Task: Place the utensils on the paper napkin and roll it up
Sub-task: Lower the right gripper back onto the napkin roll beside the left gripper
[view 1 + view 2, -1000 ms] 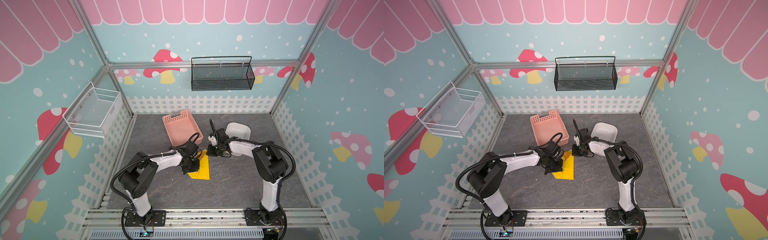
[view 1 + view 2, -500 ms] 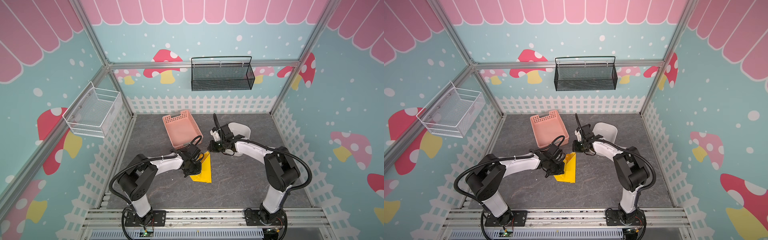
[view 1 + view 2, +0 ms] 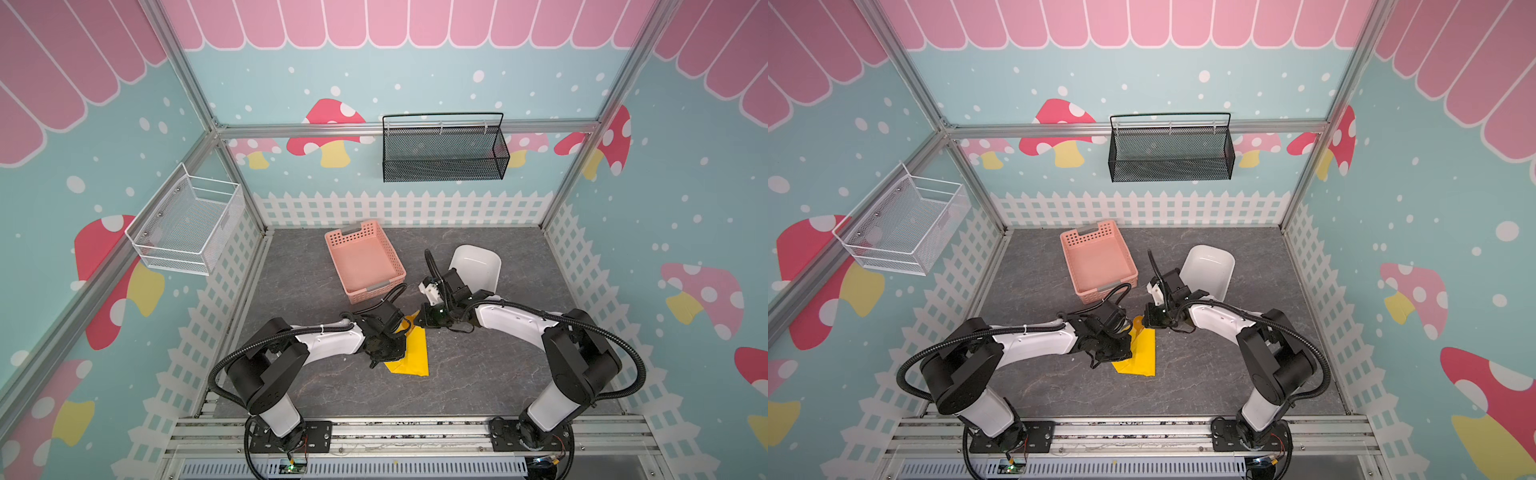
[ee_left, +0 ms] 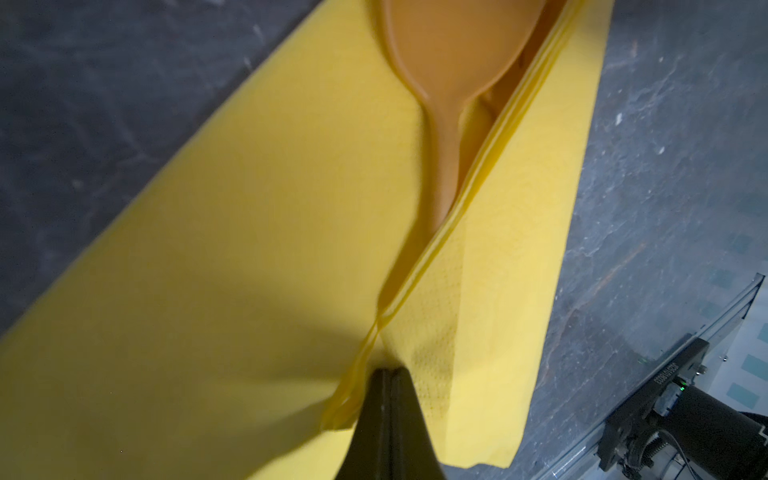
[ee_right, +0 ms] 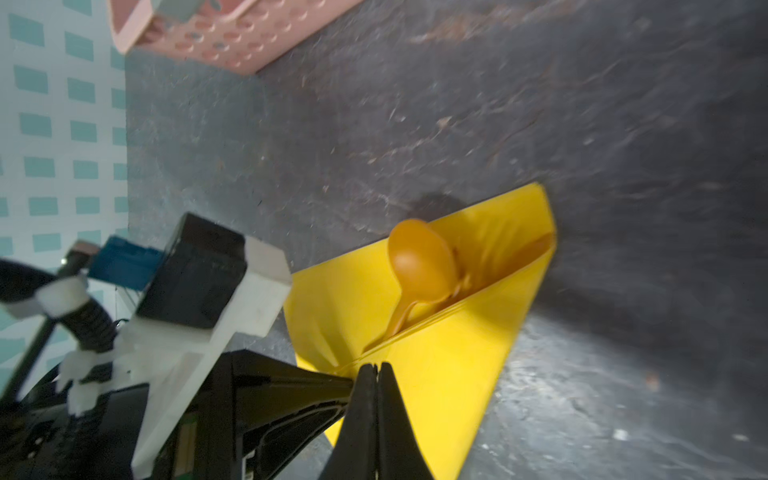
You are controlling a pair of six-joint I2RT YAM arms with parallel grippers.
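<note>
Grey stone-patterned tabletop point(image 3: 478, 374) spreads under everything, and the pink basket point(image 3: 376, 289) stands on it toward the back, turned out of square. To the right of the basket, apart from it, sits the white tub point(image 3: 478, 266). Just off the basket's near corner, on the robots' side, lies the paper napkin point(image 3: 415, 353), bright yellow and partly folded, one flap raised to form a pocket. The left gripper point(image 4: 384, 374) works at the napkin's part farther from the basket, and the right gripper point(image 5: 376, 370) is over the end nearer it. Both have jaws clenched tight, the right's tips in the air above the napkin, the left's against the layered fold; whether paper is pinched between them I cannot tell. Inside the pocket rests the orange spoon point(image 5: 419, 262), bowl toward the basket, with a second orange piece point(image 5: 534, 251) along the crease.
</note>
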